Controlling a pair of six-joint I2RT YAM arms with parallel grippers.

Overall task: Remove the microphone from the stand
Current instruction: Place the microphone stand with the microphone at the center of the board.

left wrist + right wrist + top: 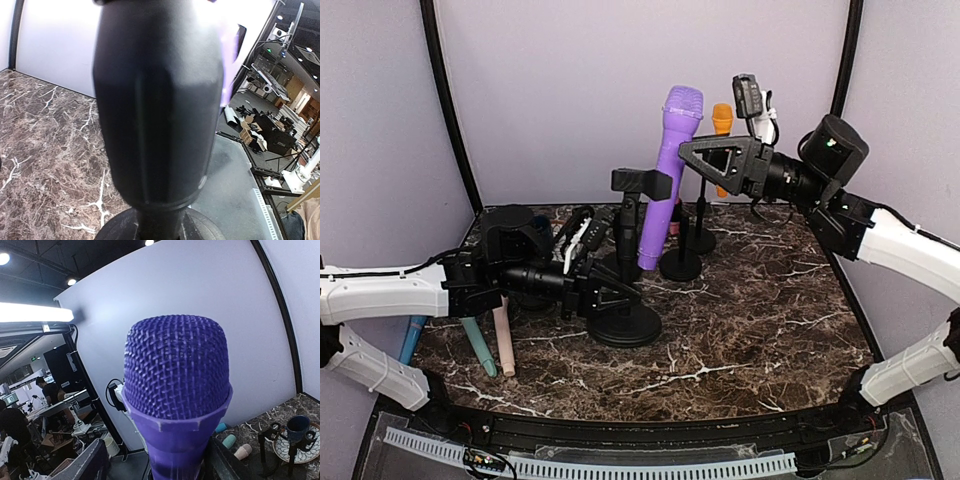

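The purple microphone [665,170] stands nearly upright, its lower end beside the pole of the black stand [627,250]. Its body runs just right of the stand's clip [642,183]; I cannot tell whether it still sits in the clip. My right gripper [692,152] is closing on the microphone just below its mesh head. In the right wrist view the head [177,370] fills the middle, with dark fingers [87,462] on either side. My left gripper [608,290] is shut on the stand's pole just above its round base [625,326]. The pole [157,110] fills the left wrist view and hides the fingers.
A second stand [681,262] with an orange microphone [721,118] stands behind, close to my right gripper. Pink [504,342], teal [478,346] and blue [412,336] microphones lie at the left under my left arm. A dark cup on a patterned plate [299,432] sits behind my left gripper.
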